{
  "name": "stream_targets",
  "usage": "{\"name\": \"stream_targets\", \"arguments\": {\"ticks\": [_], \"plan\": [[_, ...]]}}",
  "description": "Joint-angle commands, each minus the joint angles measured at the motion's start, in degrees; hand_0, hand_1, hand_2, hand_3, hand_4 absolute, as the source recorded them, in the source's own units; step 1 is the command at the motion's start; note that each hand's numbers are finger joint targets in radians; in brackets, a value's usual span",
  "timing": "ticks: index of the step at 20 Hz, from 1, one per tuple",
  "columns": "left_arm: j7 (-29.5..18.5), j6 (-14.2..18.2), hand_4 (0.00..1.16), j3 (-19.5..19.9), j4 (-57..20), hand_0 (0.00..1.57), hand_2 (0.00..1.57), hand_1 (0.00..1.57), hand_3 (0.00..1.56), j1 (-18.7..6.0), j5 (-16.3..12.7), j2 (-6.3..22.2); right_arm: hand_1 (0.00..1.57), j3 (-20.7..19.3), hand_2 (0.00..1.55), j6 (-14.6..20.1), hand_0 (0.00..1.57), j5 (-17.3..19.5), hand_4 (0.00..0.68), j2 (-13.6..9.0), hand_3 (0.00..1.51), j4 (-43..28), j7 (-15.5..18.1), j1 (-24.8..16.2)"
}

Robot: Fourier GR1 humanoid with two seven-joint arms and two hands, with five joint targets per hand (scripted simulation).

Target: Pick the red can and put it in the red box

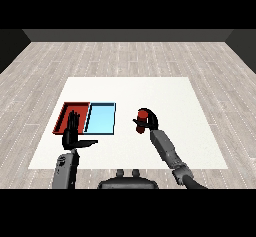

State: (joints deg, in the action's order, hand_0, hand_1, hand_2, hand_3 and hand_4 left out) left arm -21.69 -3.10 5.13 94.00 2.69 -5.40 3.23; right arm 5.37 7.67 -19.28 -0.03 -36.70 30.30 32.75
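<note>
The red can (142, 115), a small smooth cylinder, stood upright in the right hand (148, 121), whose black fingers (137, 126) were curled round its side while the top of the can showed above them. It was held over the bare white desk (165, 93), to the right of both trays and well apart from the red one. The grey right forearm (166, 148), a blocky segmented tube, ran down toward the lower right corner.

The red tray (66, 109) and the light blue tray (102, 117), both flat shallow rectangles with thin raised rims, lay touching side by side at the left of the desk. The left hand (71, 133) hung over the near edge of the red tray, fingers straight and spread upward, thumb stuck out sideways, holding nothing.

Pale grey wooden planks (125, 56) covered the floor around the desk.
</note>
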Motion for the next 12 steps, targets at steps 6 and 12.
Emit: {"name": "stream_targets", "arguments": {"ticks": [6, 12], "plan": [[0.72, 0.94, 0.00, 0.08, -2.76, 0.00, 0.00, 0.00, 0.00, -3.38, 1.29, 0.28, 1.47, 0.59, 1.45, 1.98, 1.47, 4.01, 0.646, -3.32, 1.43, -7.34, -3.02, -2.46], [2.13, -0.31, 0.00, -1.37, -1.17, 0.00, 0.00, 0.00, 0.00, -2.51, 0.57, -0.28, 1.46, 1.69, 1.45, 4.04, 1.46, 6.49, 0.661, -1.08, 1.41, -13.57, -5.85, -2.73]]}}
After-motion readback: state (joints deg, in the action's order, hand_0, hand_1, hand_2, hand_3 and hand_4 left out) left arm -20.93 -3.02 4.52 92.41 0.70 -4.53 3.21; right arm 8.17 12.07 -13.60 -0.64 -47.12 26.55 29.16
